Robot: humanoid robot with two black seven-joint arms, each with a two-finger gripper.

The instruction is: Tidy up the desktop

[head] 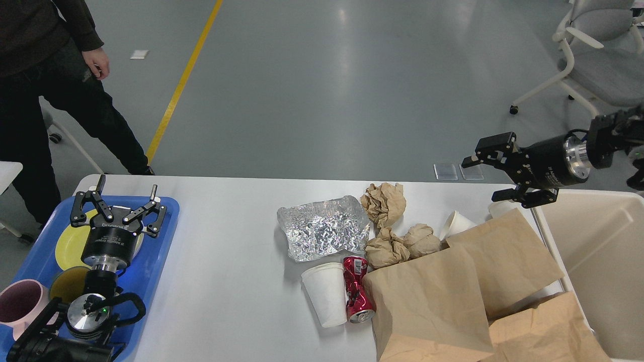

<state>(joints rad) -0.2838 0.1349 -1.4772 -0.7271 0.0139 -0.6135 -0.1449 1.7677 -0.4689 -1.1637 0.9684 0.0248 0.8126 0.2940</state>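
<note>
The white desktop [231,281] spans the near view on grey floor [327,90], littered with foil [324,229] and brown bags [432,301]. The left gripper [118,201] and right gripper [495,173] both gape, empty.

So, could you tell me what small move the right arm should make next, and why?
Probably lower the right gripper toward the small white paper cup below it. Its jaws are open and empty, it hovers above the desktop at the far right corner, and that cup looks like the nearest loose rubbish beside the cream bin.
</note>
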